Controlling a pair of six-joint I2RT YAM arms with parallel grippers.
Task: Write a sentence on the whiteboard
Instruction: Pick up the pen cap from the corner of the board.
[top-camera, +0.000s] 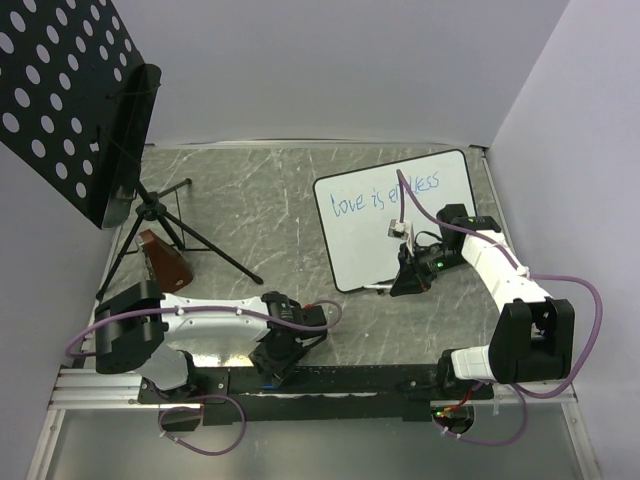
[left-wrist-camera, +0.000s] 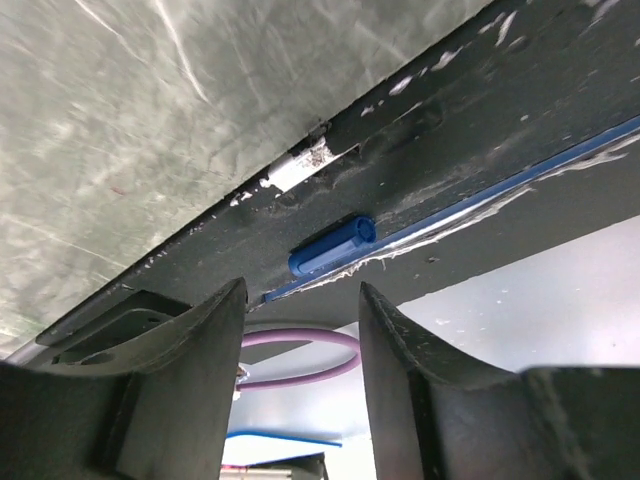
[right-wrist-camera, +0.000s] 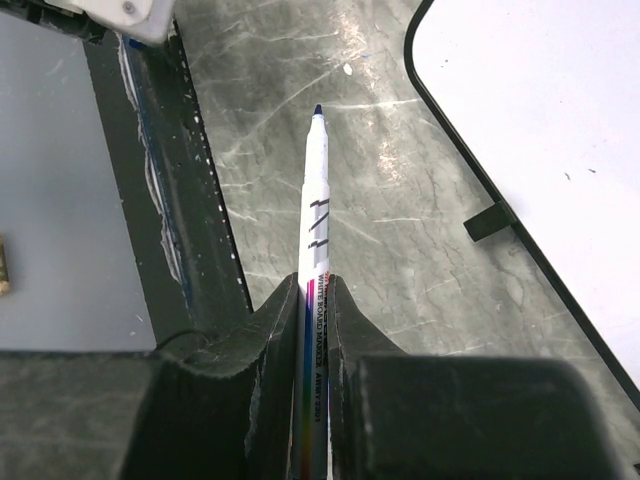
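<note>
The whiteboard (top-camera: 360, 250) lies flat at the back right of the table, and its corner shows in the right wrist view (right-wrist-camera: 540, 110). On it is the sentence (top-camera: 350, 205) in blue handwriting, partly hidden by a purple cable. My right gripper (top-camera: 408, 280) (right-wrist-camera: 316, 290) hovers just off the board's near edge, shut on a white whiteboard marker (right-wrist-camera: 316, 200) whose blue tip points at the grey table. My left gripper (top-camera: 272, 365) (left-wrist-camera: 302, 300) hangs low over the black rail at the near edge, its jaws apart with nothing between them. A blue marker cap (left-wrist-camera: 332, 246) lies on that rail just beyond the fingers.
A black perforated panel (top-camera: 70, 100) on a tripod stand (top-camera: 160, 215) fills the back left, with a brown object (top-camera: 165, 260) at its feet. The black mounting rail (top-camera: 330, 380) runs along the near edge. Purple cables loop around both arms. Walls close in the back and right.
</note>
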